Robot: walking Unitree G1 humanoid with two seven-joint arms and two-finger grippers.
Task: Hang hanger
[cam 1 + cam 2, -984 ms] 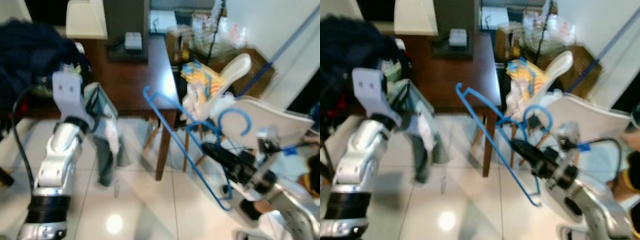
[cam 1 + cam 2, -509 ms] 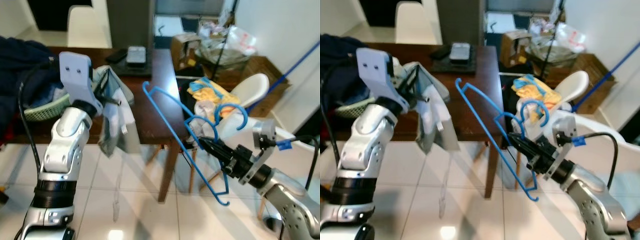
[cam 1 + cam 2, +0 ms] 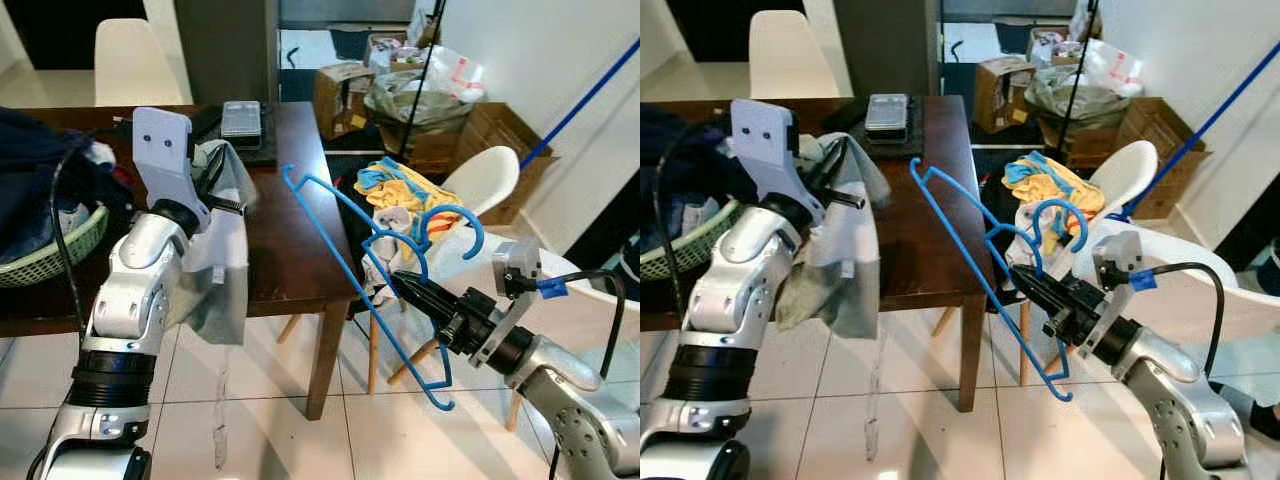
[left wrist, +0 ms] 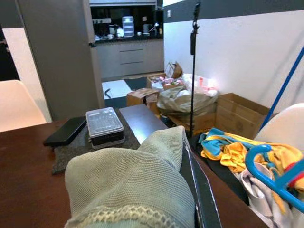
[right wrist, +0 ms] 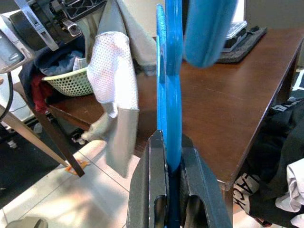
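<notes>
I see the dark brown wooden table, over whose edge my left gripper pinches a grey-green cloth garment, while beside it my right gripper clamps the blue plastic hanger held tilted above the floor.

Left claw pinching the grey garment, fingers visible, grip readable. Green basket sliced off by the picture's left edge, half covered by dark clothes. Blue hanger smeared out of focus up close at the right wrist, hook top cropped. Desk far end cut away.
</notes>
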